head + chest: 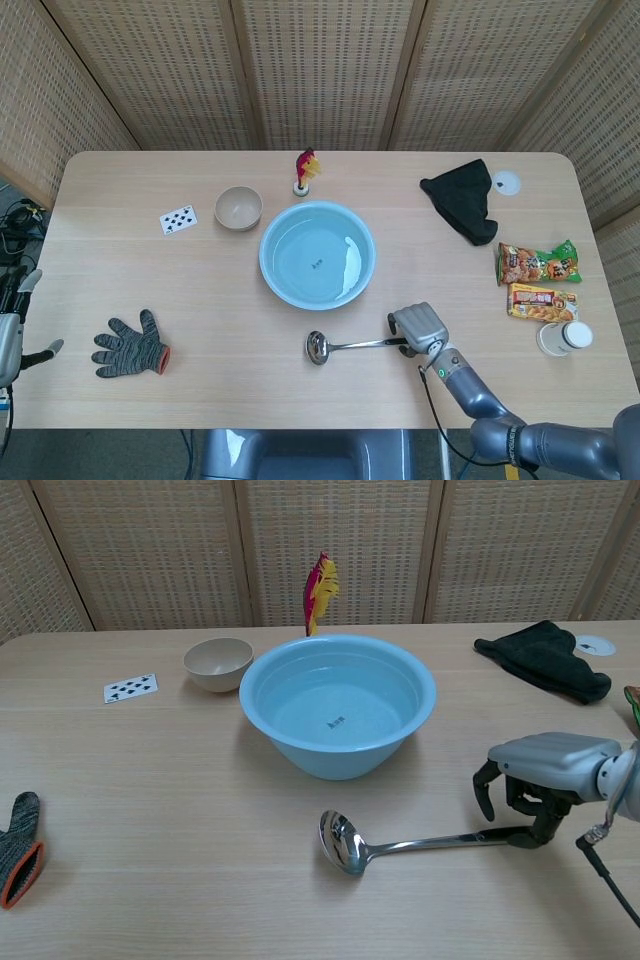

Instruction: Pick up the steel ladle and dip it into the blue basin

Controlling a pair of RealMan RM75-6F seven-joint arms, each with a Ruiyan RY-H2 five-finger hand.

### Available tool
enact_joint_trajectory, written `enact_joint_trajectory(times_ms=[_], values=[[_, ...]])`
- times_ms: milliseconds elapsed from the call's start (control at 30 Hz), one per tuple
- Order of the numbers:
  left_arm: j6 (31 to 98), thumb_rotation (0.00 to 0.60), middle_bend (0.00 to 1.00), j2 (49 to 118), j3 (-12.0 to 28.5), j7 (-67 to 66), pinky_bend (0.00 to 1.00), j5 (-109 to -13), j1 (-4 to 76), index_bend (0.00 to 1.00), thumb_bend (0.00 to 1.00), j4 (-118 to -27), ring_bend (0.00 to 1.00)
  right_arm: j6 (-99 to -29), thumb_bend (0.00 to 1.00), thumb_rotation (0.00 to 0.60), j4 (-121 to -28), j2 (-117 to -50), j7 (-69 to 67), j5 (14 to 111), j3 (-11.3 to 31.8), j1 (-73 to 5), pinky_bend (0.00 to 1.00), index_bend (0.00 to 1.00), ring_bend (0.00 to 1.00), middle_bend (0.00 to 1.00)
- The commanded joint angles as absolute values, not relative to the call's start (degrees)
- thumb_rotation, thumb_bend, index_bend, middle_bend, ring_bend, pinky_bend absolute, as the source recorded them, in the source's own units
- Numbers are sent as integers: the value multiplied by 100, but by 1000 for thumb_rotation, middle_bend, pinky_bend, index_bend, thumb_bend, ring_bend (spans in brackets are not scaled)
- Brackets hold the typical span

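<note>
The steel ladle [350,345] [400,844] lies flat on the table in front of the blue basin [266,262] [300,750], its bowl pointing left. My right hand [420,327] [545,775] hovers over the handle's dark end and hides it. The fingers [486,788] curl downward, with a gap showing above the handle, and the thumb reaches down to it. The basin holds a little water. At the table's left edge my left hand [10,335] shows its fingers apart, holding nothing.
A grey glove [132,346] [18,848] lies front left. A beige bowl [238,208] and a playing card [178,219] lie left of the basin, and a red-yellow feather toy [306,170] stands behind it. A black cloth [462,200], snack packs [538,264] and a white cup [566,338] occupy the right.
</note>
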State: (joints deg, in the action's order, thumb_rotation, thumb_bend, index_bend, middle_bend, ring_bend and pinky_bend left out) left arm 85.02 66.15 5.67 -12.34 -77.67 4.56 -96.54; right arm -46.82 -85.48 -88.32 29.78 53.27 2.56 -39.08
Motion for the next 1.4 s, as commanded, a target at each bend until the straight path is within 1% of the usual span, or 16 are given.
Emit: enact_joint_trajectory(times_ms=[33, 600, 967, 1033, 1233, 1400], values=[[8498, 600, 0, 6613, 566, -1234, 0, -7764, 460, 0, 0, -9652, 0, -4730, 476, 600, -8514, -8898, 3027, 5269, 242, -3937, 1000, 514, 1000, 969], [8500, 600, 0, 6563, 590, -1172, 0, -7695, 465, 0, 0, -9661, 0, -4830, 500, 600, -8246, -9242, 3072, 5211, 152, -3998, 1000, 525, 1000, 969], [8508, 600, 0, 6553, 572, -1175, 0, -7681, 455, 0, 0, -9691, 0, -4810, 509, 600, -8078, -9302, 3143, 5102, 91, -4018, 1000, 528, 1000, 969], [8511, 600, 0, 6555, 566, -1186, 0, -7690, 456, 0, 0, -9694, 0, -4807, 523, 600, -8058, -9306, 3170, 5089, 82, -4029, 1000, 532, 1000, 970], [8521, 600, 0, 6557, 562, -1192, 0, -7692, 455, 0, 0, -9702, 0, -4757, 611, 600, -8007, -9304, 3236, 4999, 45, -4055, 1000, 562, 1000, 975], [8514, 600, 0, 6555, 558, -1191, 0, -7693, 459, 0, 0, -9702, 0, -4667, 686, 600, -8044, -9231, 3247, 4883, 21, -4077, 1000, 656, 1000, 984]])
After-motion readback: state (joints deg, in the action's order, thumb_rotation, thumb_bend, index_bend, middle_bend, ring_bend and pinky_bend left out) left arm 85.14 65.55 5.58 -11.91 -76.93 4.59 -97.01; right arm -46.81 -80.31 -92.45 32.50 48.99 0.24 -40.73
